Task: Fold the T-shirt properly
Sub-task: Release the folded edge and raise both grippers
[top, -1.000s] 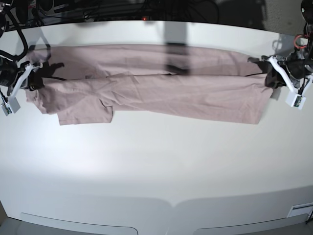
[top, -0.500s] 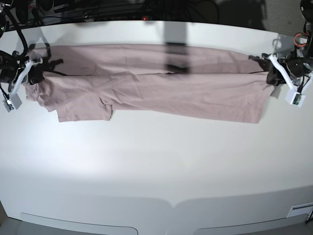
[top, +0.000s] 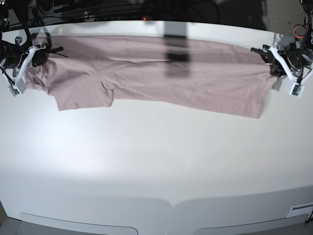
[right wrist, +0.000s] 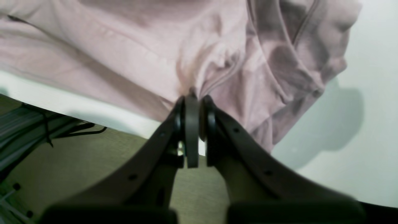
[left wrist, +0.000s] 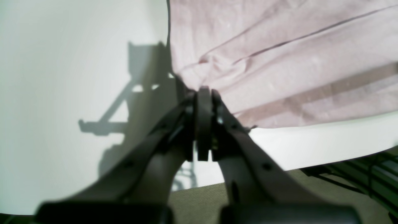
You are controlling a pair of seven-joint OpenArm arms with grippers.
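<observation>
Pink T-shirt (top: 161,73) stretched on table (top: 156,161) — both grippers pinching its ends.

The T-shirt (left wrist: 279,62) is running off both wrist views' edges. The closed left gripper (left wrist: 203,93) is hiding the pinched cloth; its base is blurring.

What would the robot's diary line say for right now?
left gripper: shut on T-shirt | right gripper: shut on T-shirt | shirt stretched across table

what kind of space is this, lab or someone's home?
Most likely a robotics lab bench, not a home. A bare white table holds only the T-shirt, gripped at both ends by the left gripper and right gripper, with cables bundled behind the table.
</observation>
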